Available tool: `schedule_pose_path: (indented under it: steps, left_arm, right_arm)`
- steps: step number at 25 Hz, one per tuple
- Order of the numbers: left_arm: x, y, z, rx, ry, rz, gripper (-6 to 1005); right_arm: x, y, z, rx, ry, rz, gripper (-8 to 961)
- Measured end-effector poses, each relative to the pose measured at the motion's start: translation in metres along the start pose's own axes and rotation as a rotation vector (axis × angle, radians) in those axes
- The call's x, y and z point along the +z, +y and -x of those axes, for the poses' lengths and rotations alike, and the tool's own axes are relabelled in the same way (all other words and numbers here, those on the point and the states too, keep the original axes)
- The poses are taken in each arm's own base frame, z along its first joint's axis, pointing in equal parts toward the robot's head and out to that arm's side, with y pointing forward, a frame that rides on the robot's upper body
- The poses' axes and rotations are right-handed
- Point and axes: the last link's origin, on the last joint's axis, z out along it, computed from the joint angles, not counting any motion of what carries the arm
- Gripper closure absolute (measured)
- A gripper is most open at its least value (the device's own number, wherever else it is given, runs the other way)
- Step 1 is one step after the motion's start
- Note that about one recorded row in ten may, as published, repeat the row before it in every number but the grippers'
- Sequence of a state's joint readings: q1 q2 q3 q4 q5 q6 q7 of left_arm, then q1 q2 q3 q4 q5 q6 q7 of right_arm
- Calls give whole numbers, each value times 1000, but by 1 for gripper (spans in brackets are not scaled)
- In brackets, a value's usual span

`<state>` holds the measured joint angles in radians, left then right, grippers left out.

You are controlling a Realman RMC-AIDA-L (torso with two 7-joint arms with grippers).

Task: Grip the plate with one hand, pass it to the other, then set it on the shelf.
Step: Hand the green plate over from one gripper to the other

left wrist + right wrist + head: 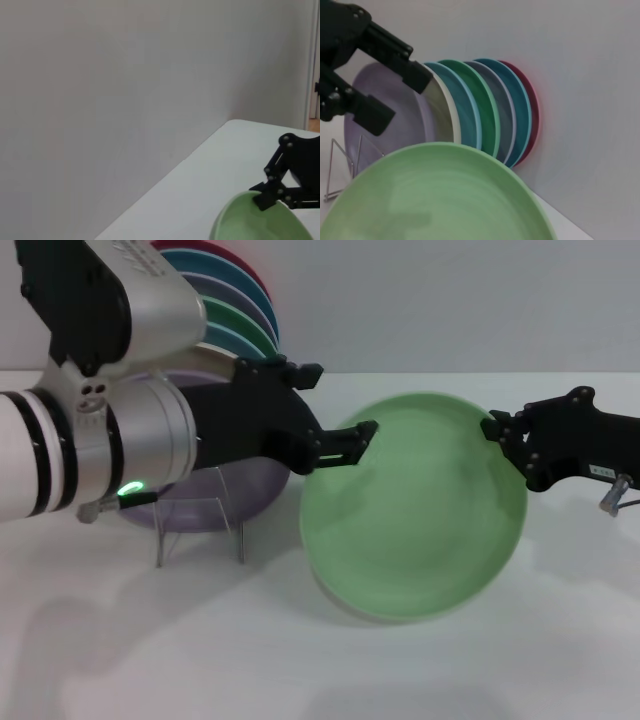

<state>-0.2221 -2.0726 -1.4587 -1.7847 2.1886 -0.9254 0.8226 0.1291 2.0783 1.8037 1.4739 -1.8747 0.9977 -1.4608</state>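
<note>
A pale mint-green plate (415,505) hung tilted above the middle of the white desk (320,660), the right end effector (497,430) clamped on its right rim. The left end effector (345,445), fingers spread apart, reached the plate's opposite rim; contact could not be told. Toward the desk's back left corner stood the metal wire shelf (200,525), before a row of coloured plates (485,110) and a lavender plate (390,115)
</note>
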Motion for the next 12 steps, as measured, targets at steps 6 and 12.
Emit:
schedule_pose_path:
  steps: [6,12]
  left_arm:
    - [6,-2,10,-36,-28,6,198]
    - [10,-3,14,-48,-46,15,198]
  right_arm:
    - [0,7,6,-16,-15,22,936]
    - [-4,12,13,-28,-37,39,936]
